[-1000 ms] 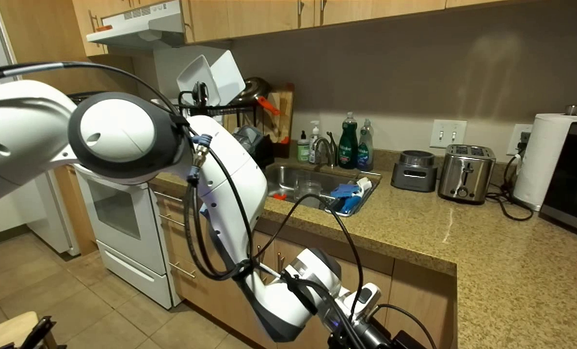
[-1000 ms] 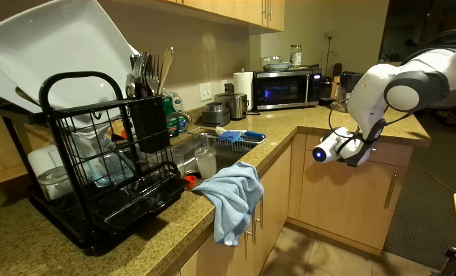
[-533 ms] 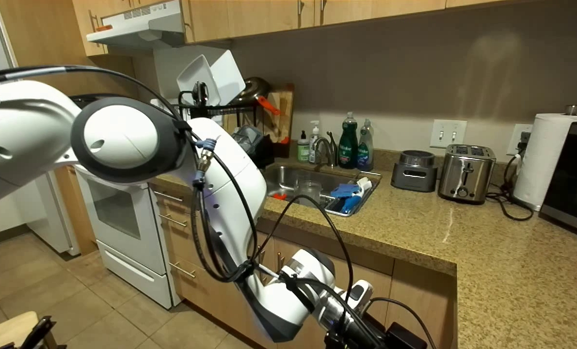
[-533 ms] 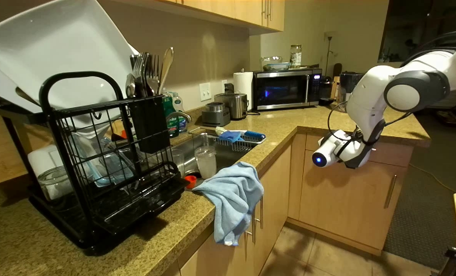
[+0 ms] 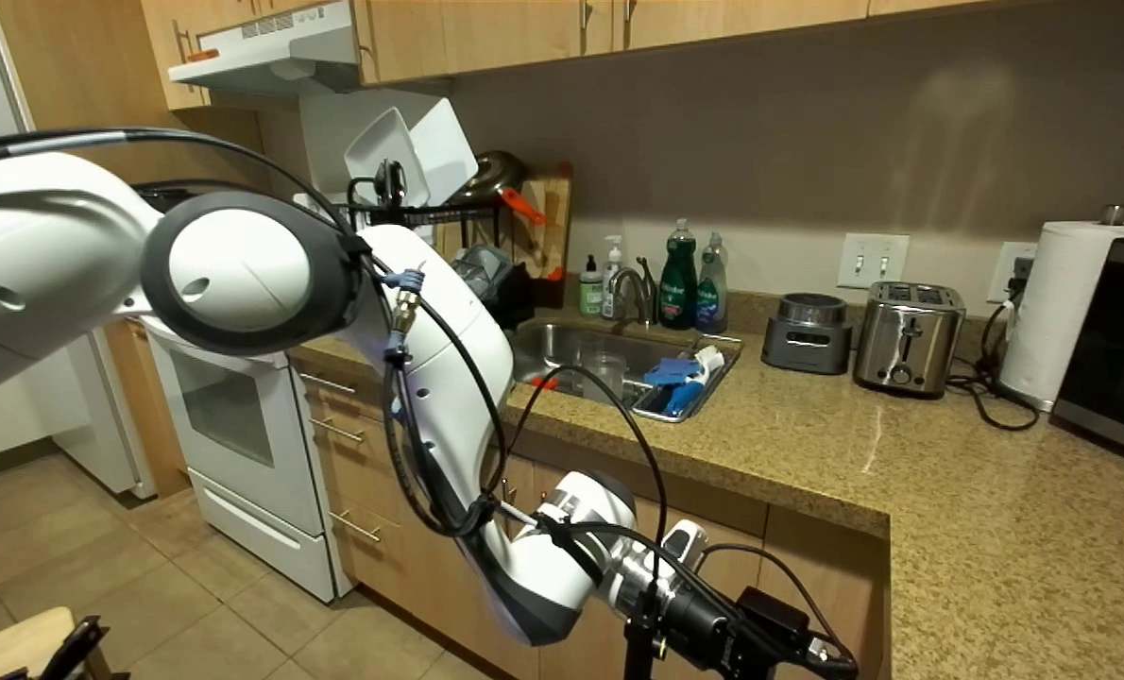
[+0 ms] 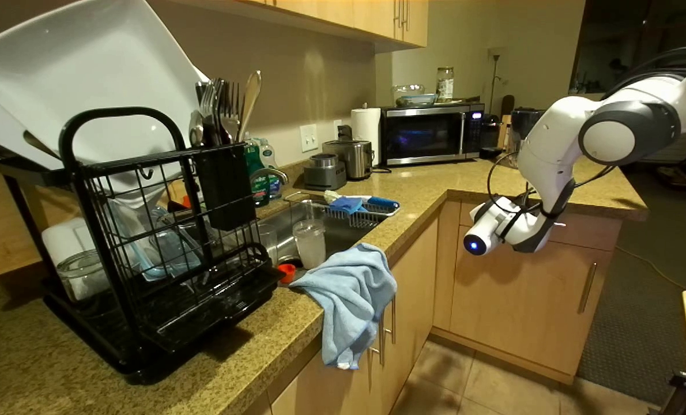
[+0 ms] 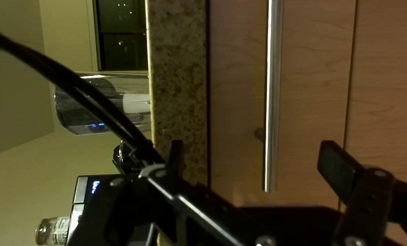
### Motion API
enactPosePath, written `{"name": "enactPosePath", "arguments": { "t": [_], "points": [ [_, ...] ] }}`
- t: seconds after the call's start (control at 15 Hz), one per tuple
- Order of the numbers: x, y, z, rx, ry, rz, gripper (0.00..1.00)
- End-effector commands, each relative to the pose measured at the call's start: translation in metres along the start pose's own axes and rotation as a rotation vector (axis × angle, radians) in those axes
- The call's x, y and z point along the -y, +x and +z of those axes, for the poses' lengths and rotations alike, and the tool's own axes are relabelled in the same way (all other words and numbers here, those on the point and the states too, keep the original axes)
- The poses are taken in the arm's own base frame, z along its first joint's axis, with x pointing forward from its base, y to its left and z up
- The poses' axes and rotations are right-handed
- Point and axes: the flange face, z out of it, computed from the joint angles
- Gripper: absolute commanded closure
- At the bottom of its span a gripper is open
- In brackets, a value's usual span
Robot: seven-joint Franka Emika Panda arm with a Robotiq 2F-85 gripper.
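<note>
1. Nearest to the gripper (image 7: 251, 147) in wrist view: shiny metal bar handle (image 7: 273, 85) on a wooden drawer front (image 7: 234, 85), just below the countertop edge (image 7: 179, 85). Seen sideways, with counter toward picture left.
2. Looks rigid and sturdy; unlikely to bend or break. Probably smooth, maybe slightly slippery. Slim to grasp, but fixed by a post (image 7: 259, 134), so likely to feel as heavy as the drawer behind; impossible to tell how full.
3. Best taken across the thin bar, one finger per long side, on the stretch clear of post and tip. Mind the post and the wood behind.
4. Lies between the fingers (image 7: 337, 171) as seen in wrist view, off-centre, closer to the finger farther from the counter. No contact visible; hard to judge depth gap.
5. Spread wide at the fingers, nothing gripped. No sight of fingertips in either exterior view.
6. Mostly hidden behind the arm (image 6: 545, 164) in an exterior view.
7. Also around: clear, dark-topped container (image 7: 73, 112) and microwave (image 6: 426, 135) on the counter; blue cloth (image 6: 354, 294) well apart.
</note>
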Motion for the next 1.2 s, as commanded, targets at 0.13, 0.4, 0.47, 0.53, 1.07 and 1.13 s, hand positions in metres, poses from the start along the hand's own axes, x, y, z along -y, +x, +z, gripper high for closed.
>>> {"name": "enactPosePath", "arguments": {
  "t": [0.13,0.4,0.47,0.53,1.07,1.13],
  "points": [
    [-0.006,-0.008,0.004,0.000,-0.041,0.021,0.00],
    [-0.003,-0.014,0.010,0.021,-0.062,0.019,0.00],
    [-0.001,-0.016,0.011,0.026,-0.065,0.016,0.00],
    [0.001,-0.018,0.013,0.033,-0.068,0.013,0.00],
    [0.017,-0.028,0.015,0.050,-0.080,-0.009,0.00],
    [0.018,-0.028,0.016,0.051,-0.081,-0.012,0.00]
  ]
}}
